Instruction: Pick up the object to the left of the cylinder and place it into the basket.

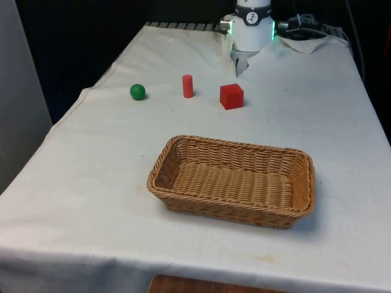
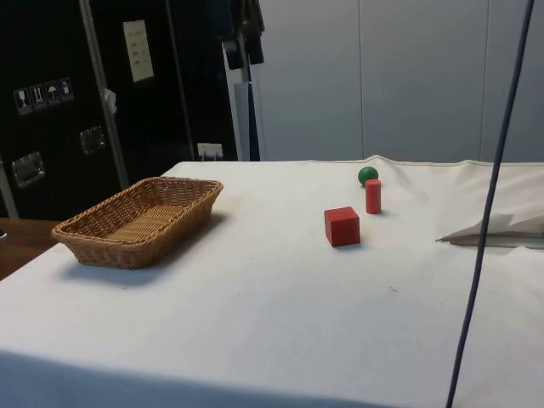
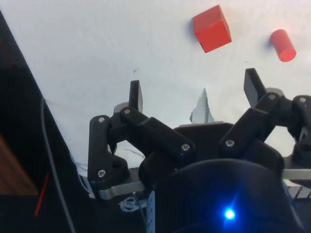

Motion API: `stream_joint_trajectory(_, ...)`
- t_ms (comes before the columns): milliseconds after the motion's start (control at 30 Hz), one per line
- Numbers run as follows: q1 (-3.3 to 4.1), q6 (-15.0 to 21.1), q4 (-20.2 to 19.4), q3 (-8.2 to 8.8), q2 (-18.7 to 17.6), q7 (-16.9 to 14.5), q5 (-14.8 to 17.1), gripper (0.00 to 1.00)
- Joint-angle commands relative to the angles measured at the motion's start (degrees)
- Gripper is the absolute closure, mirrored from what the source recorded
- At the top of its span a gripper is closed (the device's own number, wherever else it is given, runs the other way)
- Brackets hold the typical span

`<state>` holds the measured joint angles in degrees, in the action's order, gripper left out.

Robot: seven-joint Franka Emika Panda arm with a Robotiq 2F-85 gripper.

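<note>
Table (image 1: 91, 201): white cloth.
Basket (image 1: 233, 180): wicker, empty, on the near half.
Gripper (image 3: 194, 92): fingers spread wide, holding nothing, above the cloth near the cube.
Cube (image 1: 231, 96): red, at the front view's right of the cylinder.
Cylinder (image 1: 187, 86): red, upright.
Ball (image 1: 138, 91): green, at the front view's left of the cylinder, apart from it.

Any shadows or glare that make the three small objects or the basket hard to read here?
Front view: even light, soft short shadows beside the green ball, red cylinder, red cube and basket. Side view: basket's shadow falls on the cloth; no glare. Wrist view: cloth very bright, open pincer dark.
</note>
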<state>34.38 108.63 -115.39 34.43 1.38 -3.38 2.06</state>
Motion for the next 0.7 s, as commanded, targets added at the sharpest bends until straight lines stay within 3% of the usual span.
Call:
stream_joint_trajectory(0,0.11,1.5,-1.5,-0.17,1.3,0.7,-1.1,0.0)
stream_joint_trajectory(400,-0.11,5.7,-8.2,-0.34,5.4,-0.5,-2.8,0.0)
stream_joint_trajectory(433,-0.06,4.4,-7.3,-0.23,4.8,-0.6,-2.1,0.0)
stream_joint_trajectory(667,-0.46,9.1,-12.1,-0.34,6.8,-2.1,-3.2,0.0)
